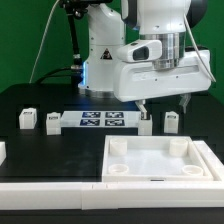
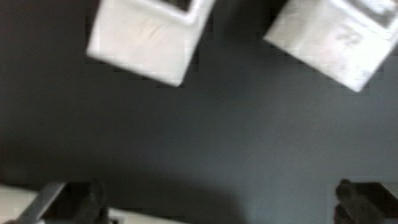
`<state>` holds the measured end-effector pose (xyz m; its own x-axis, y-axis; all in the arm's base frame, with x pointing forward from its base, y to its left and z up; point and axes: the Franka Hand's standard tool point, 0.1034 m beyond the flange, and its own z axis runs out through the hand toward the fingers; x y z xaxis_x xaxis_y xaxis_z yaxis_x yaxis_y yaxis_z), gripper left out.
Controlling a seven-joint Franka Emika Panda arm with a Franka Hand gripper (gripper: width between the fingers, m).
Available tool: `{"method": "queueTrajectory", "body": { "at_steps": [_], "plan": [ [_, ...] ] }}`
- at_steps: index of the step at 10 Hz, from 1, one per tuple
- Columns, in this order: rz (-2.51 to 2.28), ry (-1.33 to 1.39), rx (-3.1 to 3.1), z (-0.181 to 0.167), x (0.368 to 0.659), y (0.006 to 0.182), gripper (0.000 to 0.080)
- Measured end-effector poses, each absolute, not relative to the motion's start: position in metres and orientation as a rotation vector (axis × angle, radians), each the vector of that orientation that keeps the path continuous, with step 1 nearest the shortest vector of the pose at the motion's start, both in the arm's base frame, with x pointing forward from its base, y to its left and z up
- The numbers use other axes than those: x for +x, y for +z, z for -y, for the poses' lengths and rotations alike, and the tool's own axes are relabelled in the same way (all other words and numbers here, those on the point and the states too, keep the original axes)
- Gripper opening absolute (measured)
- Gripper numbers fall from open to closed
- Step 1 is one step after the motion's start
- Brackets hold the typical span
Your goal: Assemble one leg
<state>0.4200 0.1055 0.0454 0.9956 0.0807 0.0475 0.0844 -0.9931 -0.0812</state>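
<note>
Several small white legs stand on the black table. Two are at the exterior view's left (image 1: 27,119) (image 1: 52,122), and two are to the right of the marker board (image 1: 146,123) (image 1: 172,121). My gripper (image 1: 166,103) hangs open and empty just above and between the right pair. In the wrist view that pair shows as two blurred white blocks (image 2: 151,35) (image 2: 338,40). The gripper (image 2: 221,205) stands wide open with its dark fingertips (image 2: 71,200) far apart, holding nothing.
The marker board (image 1: 103,120) lies between the two pairs of legs. The large white square piece with corner sockets (image 1: 205,160) lies in front at the exterior view's right. A white rim (image 1: 50,185) runs along the front.
</note>
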Motion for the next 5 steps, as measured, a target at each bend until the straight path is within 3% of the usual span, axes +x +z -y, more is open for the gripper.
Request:
{"method": "queueTrajectory", "body": {
  "at_steps": [2,5],
  "plan": [
    [-0.231,-0.048,-3.031,-0.1074,0.4191,0.0453,0.0649],
    [-0.302,-0.044,-3.022,-0.1075,0.4189,0.0452,0.0649]
  ]
}}
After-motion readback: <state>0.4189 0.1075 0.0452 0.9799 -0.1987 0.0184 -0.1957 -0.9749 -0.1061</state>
